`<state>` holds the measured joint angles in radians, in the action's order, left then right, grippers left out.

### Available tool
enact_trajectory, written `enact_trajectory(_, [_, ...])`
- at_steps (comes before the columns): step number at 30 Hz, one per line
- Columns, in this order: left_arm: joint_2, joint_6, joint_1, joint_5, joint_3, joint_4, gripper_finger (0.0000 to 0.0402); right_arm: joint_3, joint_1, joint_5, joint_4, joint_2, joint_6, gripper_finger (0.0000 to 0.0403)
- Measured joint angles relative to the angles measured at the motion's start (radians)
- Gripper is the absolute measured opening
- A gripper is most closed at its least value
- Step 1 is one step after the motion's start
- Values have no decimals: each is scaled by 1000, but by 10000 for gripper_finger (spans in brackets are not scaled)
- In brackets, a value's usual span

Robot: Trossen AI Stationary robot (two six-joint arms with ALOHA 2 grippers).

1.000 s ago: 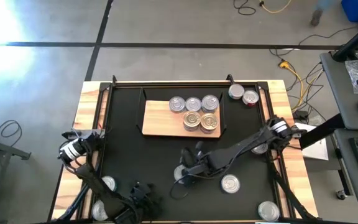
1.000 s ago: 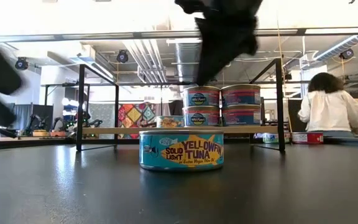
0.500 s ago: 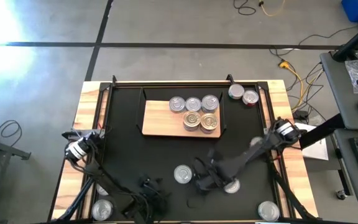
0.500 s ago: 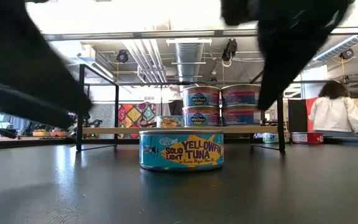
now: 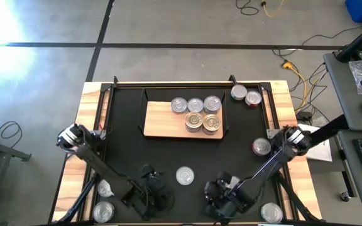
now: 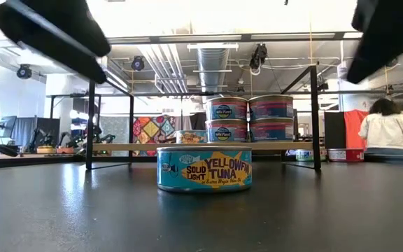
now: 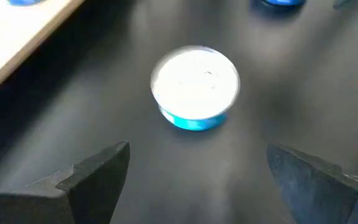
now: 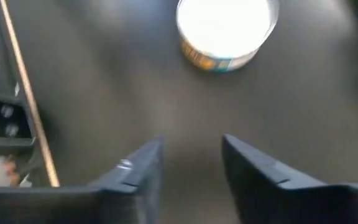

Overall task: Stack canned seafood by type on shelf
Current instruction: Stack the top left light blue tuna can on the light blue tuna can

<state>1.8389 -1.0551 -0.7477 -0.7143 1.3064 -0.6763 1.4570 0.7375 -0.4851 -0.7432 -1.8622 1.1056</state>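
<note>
A: What has moved since a second ago?

B: The right arm. It was stretched over the middle of the surface with its tool by the tuna can; now it has swung back, and the right tool [image 5: 222, 196] sits near the front edge, right of that can. The left arm has also come inward, its tool [image 5: 148, 188] now just left of the can.

A: And the can itself?

B: The yellowfin tuna can [image 5: 185, 176] stands upright on the black mat [image 5: 124, 157] in front of the shelf [image 5: 162, 119], touched by neither tool. In the low view it sits dead centre [image 6: 203, 169].

A: The shelf?

B: A light-wood board with five cans on it, grouped at its right half: three in the back row [image 5: 195, 105] and two in front [image 5: 203, 123]. The low view shows some of them stacked two high [image 6: 249, 119].

A: How do the tools stand?

B: The left tool's fingers [image 7: 95, 171] are spread wide, with a blue-sided can [image 7: 195, 87] ahead of them. The right tool's fingers [image 8: 253, 168] are parted narrowly, holding nothing, with a can [image 8: 224, 30] beyond them.

A: Anything else?

B: Loose cans around the surface: two at the back right [image 5: 246, 95], a reddish one by the right arm [image 5: 261, 147], others at the front corners. A person [image 6: 387, 129] shows in the room behind.
</note>
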Motion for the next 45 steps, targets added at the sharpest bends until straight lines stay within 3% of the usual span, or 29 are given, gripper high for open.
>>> enact_trajectory(7, [-92, 85, 71, 25, -17, -82, 362, -4, 2, -86, 2, -21, -25, 331])
enact_trajectory(11, [-134, 72, 102, 70, -61, -106, 362, -5, 24, -186, 59, -61, 5, 386])
enact_trajectory(14, [-187, 98, 103, 110, -110, -86, 362, -5, 47, -243, 157, -96, 42, 394])
enact_trajectory(19, [-256, 184, 102, 259, -211, -63, 362, -5, 45, -251, 284, -149, 11, 396])
enact_trajectory(25, [-276, 280, 102, 291, -319, 60, 362, -5, 46, -351, 240, -156, 12, 396])
enact_trajectory(30, [-253, 288, 103, 236, -374, 245, 362, -7, 40, -381, 140, -157, 145, 396])
enact_trajectory(37, [-173, 279, 120, 79, -396, 326, 362, -80, -33, -304, 281, -159, -32, 396])
enact_trajectory(39, [-145, 264, 126, 39, -394, 329, 362, -110, -59, -280, 301, -159, -1, 396])
enact_trajectory(45, [-82, 195, 133, 14, -391, 317, 362, -172, -102, -236, 340, -159, -85, 396])
